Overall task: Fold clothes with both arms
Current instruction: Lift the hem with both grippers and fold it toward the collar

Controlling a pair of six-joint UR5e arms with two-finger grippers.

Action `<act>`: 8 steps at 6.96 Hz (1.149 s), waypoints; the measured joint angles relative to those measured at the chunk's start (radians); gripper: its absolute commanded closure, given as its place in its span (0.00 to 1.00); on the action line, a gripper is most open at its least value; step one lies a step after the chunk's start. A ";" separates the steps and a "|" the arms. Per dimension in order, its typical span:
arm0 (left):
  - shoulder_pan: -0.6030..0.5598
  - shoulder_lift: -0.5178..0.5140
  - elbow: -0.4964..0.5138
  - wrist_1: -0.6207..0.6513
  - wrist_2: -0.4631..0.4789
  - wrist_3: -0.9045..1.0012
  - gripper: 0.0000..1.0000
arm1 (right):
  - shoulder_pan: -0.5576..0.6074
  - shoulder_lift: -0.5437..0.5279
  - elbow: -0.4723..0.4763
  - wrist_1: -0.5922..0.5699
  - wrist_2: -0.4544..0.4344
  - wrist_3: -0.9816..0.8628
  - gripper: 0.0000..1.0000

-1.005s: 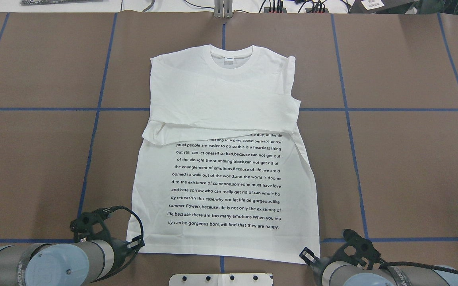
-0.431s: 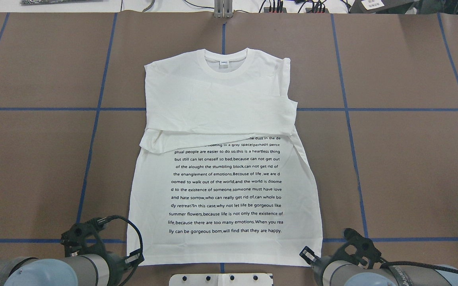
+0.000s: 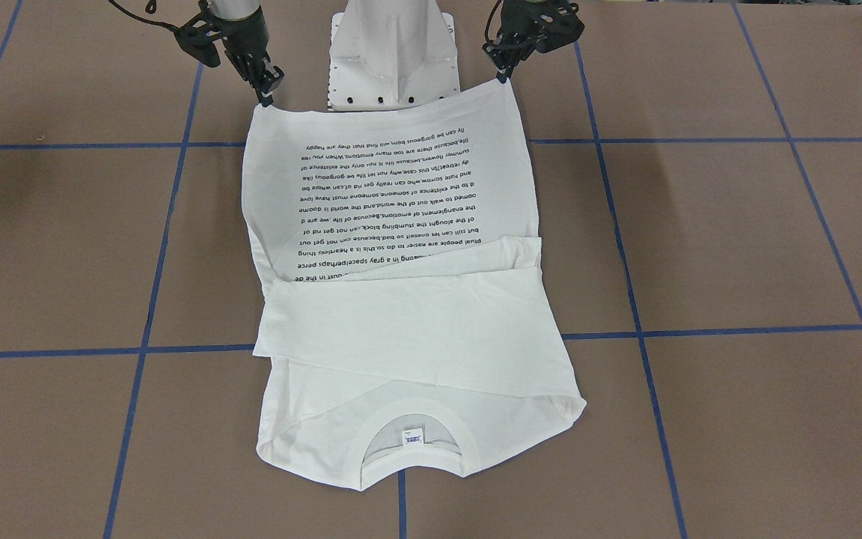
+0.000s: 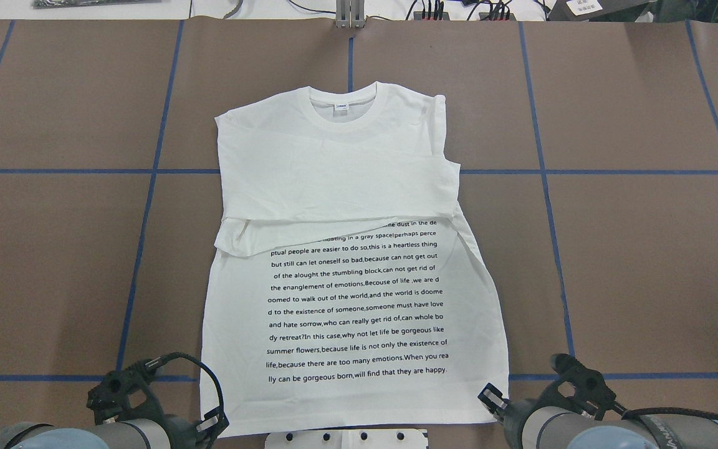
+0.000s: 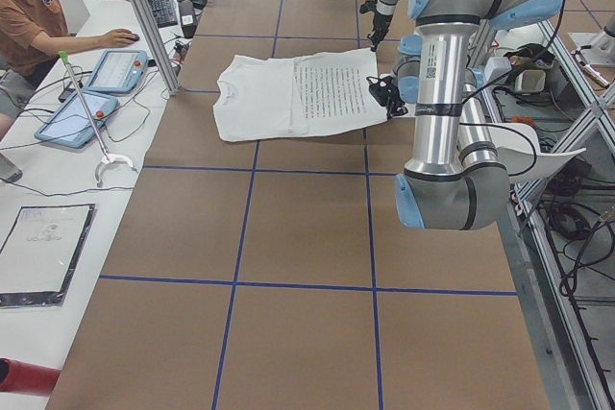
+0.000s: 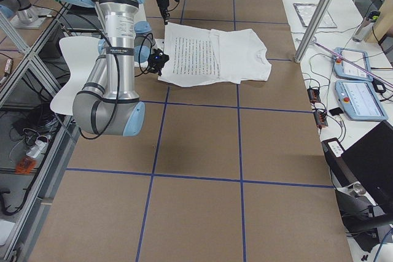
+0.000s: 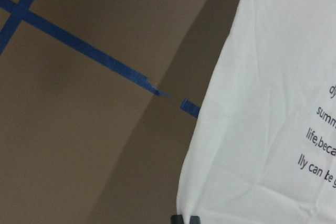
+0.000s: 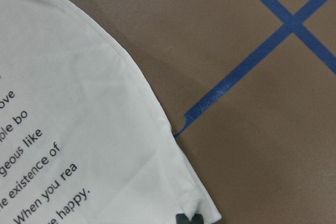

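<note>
With my left gripper (image 3: 506, 75) and right gripper (image 3: 264, 96) clamped on hem corners of the white T-shirt (image 3: 401, 314), I should lift evenly, hem taut.

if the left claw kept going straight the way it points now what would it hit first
The T-shirt: the left claw is pinched on its hem corner, so cloth comes first. Beyond that its wrist view shows only the brown table, probably close below, though depth is unclear.
</note>
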 measured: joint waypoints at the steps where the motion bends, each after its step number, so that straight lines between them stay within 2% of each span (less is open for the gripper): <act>1: -0.031 -0.023 -0.023 0.013 -0.001 0.013 1.00 | 0.043 0.005 0.023 0.000 0.005 -0.009 1.00; 3: -0.201 -0.104 0.004 0.014 -0.023 0.246 1.00 | 0.205 0.088 -0.006 -0.002 0.058 -0.143 1.00; 4: -0.334 -0.147 0.064 0.001 -0.076 0.381 1.00 | 0.317 0.140 -0.065 -0.002 0.130 -0.233 1.00; 6: -0.575 -0.233 0.291 -0.130 -0.177 0.544 1.00 | 0.554 0.280 -0.244 -0.002 0.280 -0.427 1.00; 8: -0.709 -0.278 0.499 -0.321 -0.215 0.582 1.00 | 0.716 0.425 -0.437 0.001 0.351 -0.567 1.00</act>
